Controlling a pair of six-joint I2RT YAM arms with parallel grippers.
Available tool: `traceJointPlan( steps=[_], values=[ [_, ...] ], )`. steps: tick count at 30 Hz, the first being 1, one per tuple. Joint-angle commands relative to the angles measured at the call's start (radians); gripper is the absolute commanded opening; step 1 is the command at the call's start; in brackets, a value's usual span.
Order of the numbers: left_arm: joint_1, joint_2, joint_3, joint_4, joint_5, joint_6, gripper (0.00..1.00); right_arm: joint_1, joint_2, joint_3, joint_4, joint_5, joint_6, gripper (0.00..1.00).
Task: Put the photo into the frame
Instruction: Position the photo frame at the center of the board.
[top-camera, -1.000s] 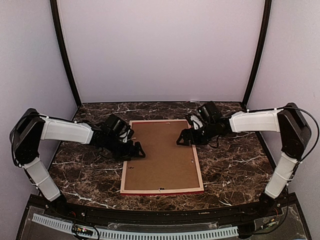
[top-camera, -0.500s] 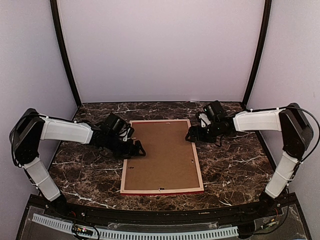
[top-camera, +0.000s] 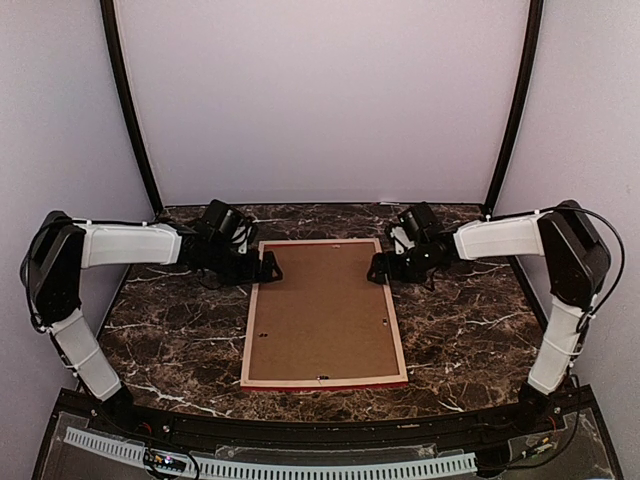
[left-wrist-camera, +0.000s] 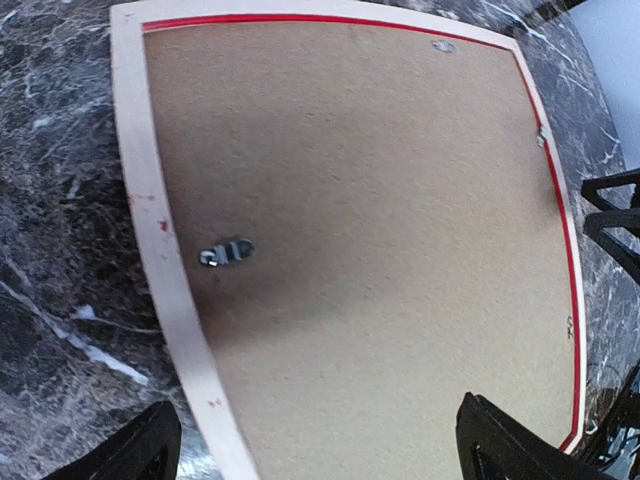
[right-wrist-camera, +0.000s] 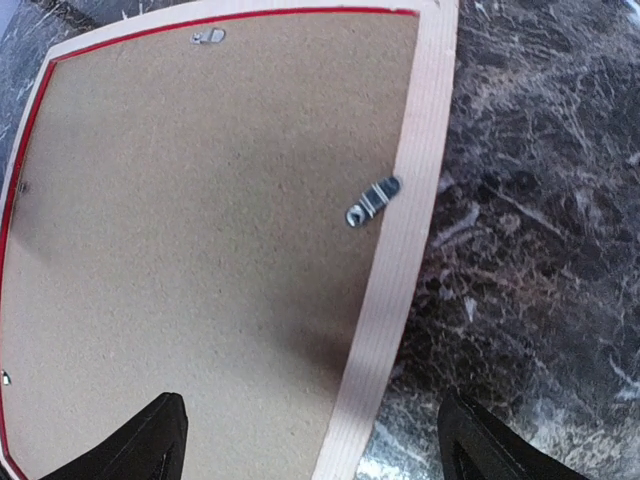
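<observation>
The fingers (left-wrist-camera: 140, 450) of the left gripper (top-camera: 268, 268) are standing wide apart and are holding nothing, over the left edge of the frame (right-wrist-camera: 388, 300) near its far corner. The right gripper (top-camera: 378, 270) is also gaping wide and empty, at the far right edge. The frame is lying face down in the middle of the table (top-camera: 470, 320), with the brown backing board (top-camera: 320, 305) sitting inside it (only a thin red line is showing along the inner edge). Small metal clips (right-wrist-camera: 372, 203) are sitting on the board near the pale rim.

I am judging that the step in hand is freeing this board. It is probably best to bring one fingertip beside a clip and push it sideways, turning it away from the rim, while the other arm is steadying the frame against sliding.

The photo is not appearing in any view, so I cannot tell whether it is already under the board. Both wrist views are cutting off the fingers, so any contact with the frame is unclear.
</observation>
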Motion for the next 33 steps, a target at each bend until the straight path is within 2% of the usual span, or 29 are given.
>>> traceJointPlan(
  steps=[1, 7, 16, 24, 33],
  values=[
    [0.044, 0.059, 0.038, -0.039, 0.009, 0.053, 0.99, -0.011, 0.056, 0.098, 0.041, 0.01, -0.057, 0.88],
    [0.048, 0.13, 0.092, -0.09, -0.077, 0.083, 0.98, -0.017, 0.146, 0.228, 0.014, 0.001, -0.108, 0.88],
    [0.048, 0.163, 0.092, -0.094, -0.093, 0.087, 0.98, -0.024, 0.279, 0.393, -0.04, -0.049, -0.151, 0.87],
    [0.046, 0.176, 0.087, -0.089, -0.087, 0.085, 0.97, -0.026, 0.313, 0.403, -0.067, -0.056, -0.158, 0.86],
    [0.043, 0.178, 0.073, -0.089, -0.094, 0.078, 0.97, -0.026, 0.276, 0.356, -0.096, -0.067, -0.146, 0.84]
  ],
)
